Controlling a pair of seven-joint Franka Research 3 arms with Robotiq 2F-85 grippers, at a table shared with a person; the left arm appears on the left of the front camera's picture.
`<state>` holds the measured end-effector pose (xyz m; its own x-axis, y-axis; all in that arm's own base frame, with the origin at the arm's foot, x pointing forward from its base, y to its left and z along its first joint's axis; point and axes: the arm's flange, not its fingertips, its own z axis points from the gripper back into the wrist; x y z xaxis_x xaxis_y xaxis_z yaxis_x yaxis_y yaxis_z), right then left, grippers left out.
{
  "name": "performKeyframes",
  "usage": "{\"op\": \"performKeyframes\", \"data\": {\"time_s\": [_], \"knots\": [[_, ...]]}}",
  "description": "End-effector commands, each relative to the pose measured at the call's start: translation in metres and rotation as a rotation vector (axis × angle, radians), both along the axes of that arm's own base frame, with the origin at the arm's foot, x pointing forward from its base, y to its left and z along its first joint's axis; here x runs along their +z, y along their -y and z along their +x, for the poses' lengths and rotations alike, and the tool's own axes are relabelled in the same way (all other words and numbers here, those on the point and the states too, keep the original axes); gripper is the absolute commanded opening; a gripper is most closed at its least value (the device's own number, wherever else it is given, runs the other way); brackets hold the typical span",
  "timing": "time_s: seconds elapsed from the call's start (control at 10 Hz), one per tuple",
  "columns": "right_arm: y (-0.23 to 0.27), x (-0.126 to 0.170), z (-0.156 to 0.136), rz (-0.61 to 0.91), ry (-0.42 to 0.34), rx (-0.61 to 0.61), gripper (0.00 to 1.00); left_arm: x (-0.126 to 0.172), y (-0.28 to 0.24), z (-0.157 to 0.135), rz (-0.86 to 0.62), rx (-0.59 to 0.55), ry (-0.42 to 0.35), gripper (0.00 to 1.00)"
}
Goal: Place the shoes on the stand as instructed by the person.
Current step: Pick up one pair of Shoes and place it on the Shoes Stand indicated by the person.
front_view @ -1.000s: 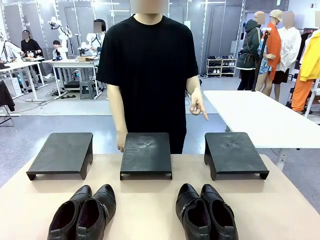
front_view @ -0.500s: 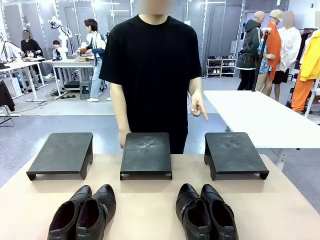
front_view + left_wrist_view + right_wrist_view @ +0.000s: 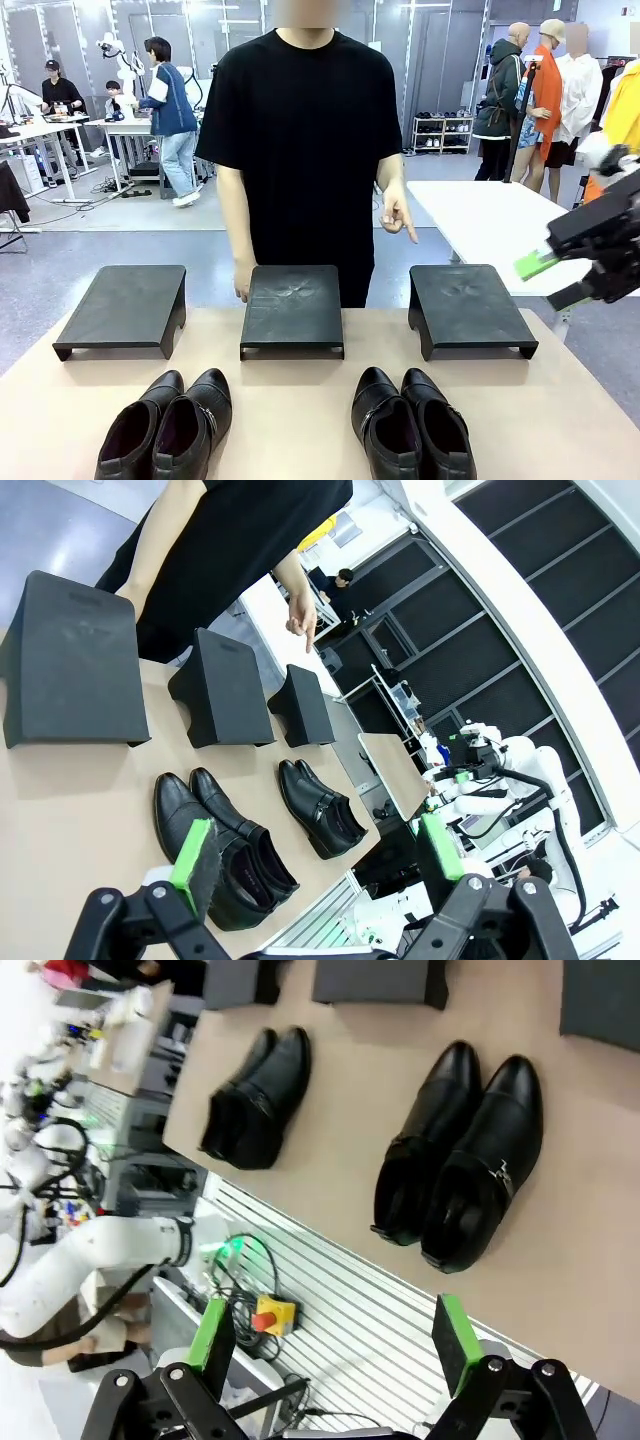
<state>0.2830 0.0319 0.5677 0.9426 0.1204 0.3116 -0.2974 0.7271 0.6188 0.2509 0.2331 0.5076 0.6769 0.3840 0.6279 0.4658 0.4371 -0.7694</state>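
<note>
Two pairs of black glossy shoes sit on the tan table near its front edge: a left pair (image 3: 165, 425) with dark brownish lining and a right pair (image 3: 410, 425) with a buckle strap. Behind them stand three black stands, left (image 3: 125, 305), middle (image 3: 292, 305) and right (image 3: 468, 305). The person in black points a finger (image 3: 398, 215) down over the right stand. My right gripper (image 3: 537, 284) hangs open in the air at the right, beyond the table edge. The right wrist view looks down past its open gripper (image 3: 335, 1338) at both pairs (image 3: 465, 1155) (image 3: 255, 1100). My left gripper (image 3: 316, 850) is open off to the side of the left pair (image 3: 225, 845).
A white table (image 3: 520, 230) stands behind at the right. The person's other hand (image 3: 242, 280) rests behind the middle stand. The table's front edge and metal frame (image 3: 330, 1290) lie under my right gripper. Bare tabletop (image 3: 290, 400) separates the pairs.
My right gripper has come into the front view from the right. The shoes, stands and pointing hand have not moved.
</note>
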Motion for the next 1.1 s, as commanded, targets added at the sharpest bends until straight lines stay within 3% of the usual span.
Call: {"op": "performKeyframes", "data": {"time_s": [0.0,0.4,1.0], "knots": [[-0.025,-0.017,0.01,-0.096,-0.081,-0.043,1.0,0.002,-0.002,0.0,0.002,-0.012,0.015,1.0],[-0.073,-0.083,0.024,-0.257,-0.133,-0.159,1.0,0.002,-0.002,0.0,0.002,-0.012,0.015,1.0],[-0.111,-0.14,0.029,-0.37,-0.185,-0.181,1.0,0.002,-0.002,0.0,0.002,-0.012,0.015,1.0]]}}
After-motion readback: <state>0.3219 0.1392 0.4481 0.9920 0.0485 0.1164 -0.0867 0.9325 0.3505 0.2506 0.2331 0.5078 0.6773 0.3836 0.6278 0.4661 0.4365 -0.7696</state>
